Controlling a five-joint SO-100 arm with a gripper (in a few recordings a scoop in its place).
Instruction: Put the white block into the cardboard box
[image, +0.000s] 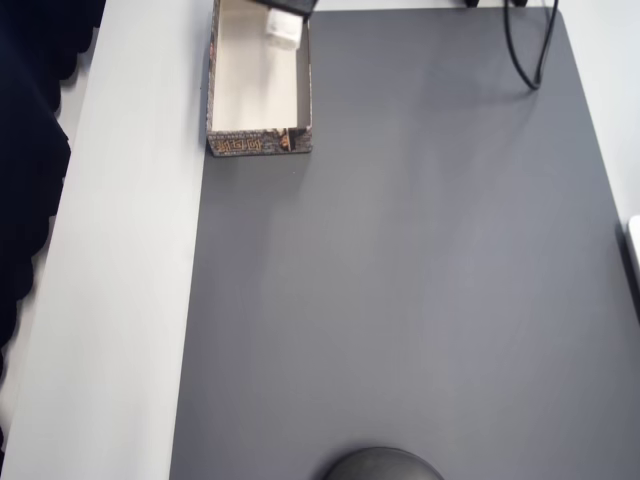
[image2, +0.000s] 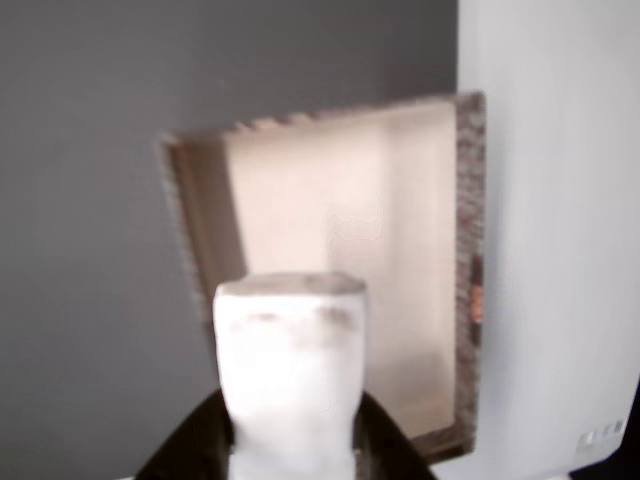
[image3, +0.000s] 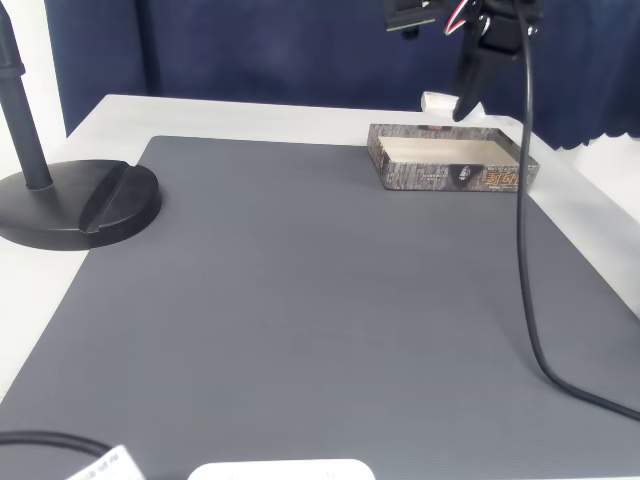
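Observation:
The white block (image2: 290, 380) is clamped between my gripper's (image2: 292, 445) black fingers, and it hangs over the open cardboard box (image2: 470, 250). From overhead, the white block (image: 283, 27) sits above the far end of the box (image: 260, 142), under the dark gripper (image: 292, 8) at the top edge. In the fixed view the block (image3: 437, 102) is held clear above the box's (image3: 450, 177) back rim by the gripper (image3: 456, 106). The box's cream inside holds nothing else that I can see.
The box stands at the far corner of a dark grey mat (image3: 300, 300) on a white table. A black round stand base (image3: 80, 205) sits at the left. A black cable (image3: 527, 250) hangs from the arm across the right side.

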